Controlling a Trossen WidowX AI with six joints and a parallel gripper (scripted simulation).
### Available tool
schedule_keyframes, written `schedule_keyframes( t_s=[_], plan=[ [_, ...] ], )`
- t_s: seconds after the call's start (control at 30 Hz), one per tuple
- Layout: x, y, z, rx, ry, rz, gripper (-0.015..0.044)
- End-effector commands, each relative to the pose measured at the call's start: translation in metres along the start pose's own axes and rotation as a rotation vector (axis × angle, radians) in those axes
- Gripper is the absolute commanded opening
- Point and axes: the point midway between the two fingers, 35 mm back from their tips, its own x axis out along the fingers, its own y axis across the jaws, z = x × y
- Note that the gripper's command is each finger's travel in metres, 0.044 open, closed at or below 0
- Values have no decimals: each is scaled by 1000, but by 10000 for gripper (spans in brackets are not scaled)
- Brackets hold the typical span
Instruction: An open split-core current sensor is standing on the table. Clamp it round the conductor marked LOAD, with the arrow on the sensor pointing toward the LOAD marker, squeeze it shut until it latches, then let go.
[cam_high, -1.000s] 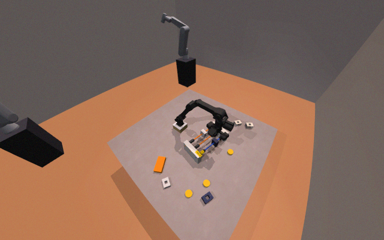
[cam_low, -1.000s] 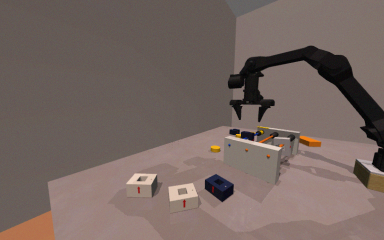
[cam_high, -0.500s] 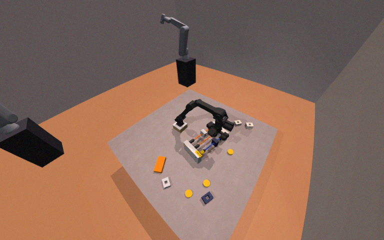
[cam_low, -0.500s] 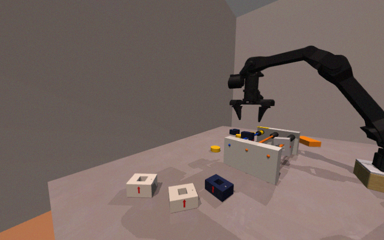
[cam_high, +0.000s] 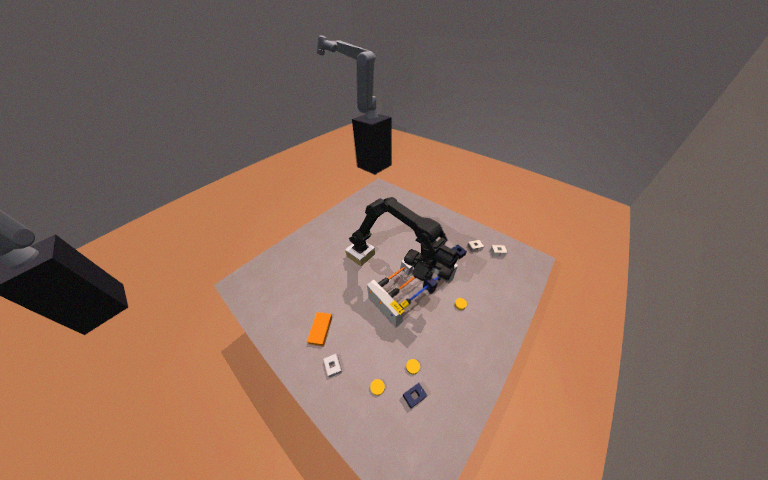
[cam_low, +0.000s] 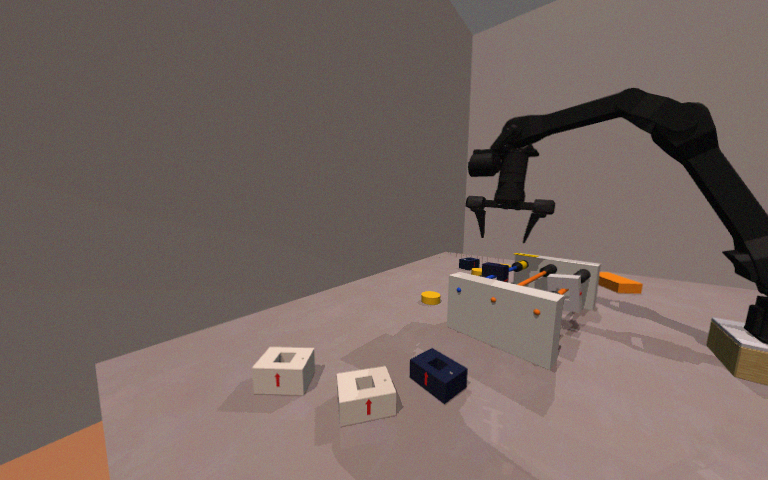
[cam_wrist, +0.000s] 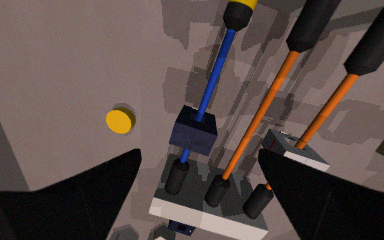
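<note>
A navy sensor block (cam_high: 431, 285) (cam_low: 495, 271) (cam_wrist: 192, 135) sits around the blue conductor (cam_high: 417, 293) (cam_wrist: 216, 75), which passes through it. It looks closed; its latch and arrow cannot be made out. The conductor runs between a near end wall (cam_low: 504, 321) and a far end wall (cam_high: 385, 303) (cam_low: 591, 284). A yellow marker (cam_high: 397, 307) tops the far wall at the blue conductor's end; its lettering is too small to read. My gripper (cam_low: 503, 239) (cam_wrist: 199, 154) is open and empty, well above the navy sensor, with fingers apart on either side in the wrist view.
A white sensor (cam_low: 565, 287) (cam_wrist: 311, 158) sits on the outer orange conductor (cam_wrist: 327, 111). A middle orange conductor (cam_wrist: 261, 115) runs beside the blue one. Beyond the near wall stand two white blocks (cam_low: 277, 383) (cam_low: 353, 406) and a navy block (cam_low: 421, 380). Yellow discs (cam_high: 461, 303) (cam_high: 412, 366) and an orange block (cam_high: 320, 328) lie around.
</note>
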Motion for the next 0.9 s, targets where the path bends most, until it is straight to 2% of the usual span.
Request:
schedule_keyframes(
  t_s=[0.0,0.23,0.4,0.87],
  plan=[
    [1,-19,22,-398,101,109,440],
    [-3,-46,47,-943,103,346,440],
    [-5,-63,57,-1162,46,483,440],
    [-9,-99,71,-1746,-282,726,440]
  ],
)
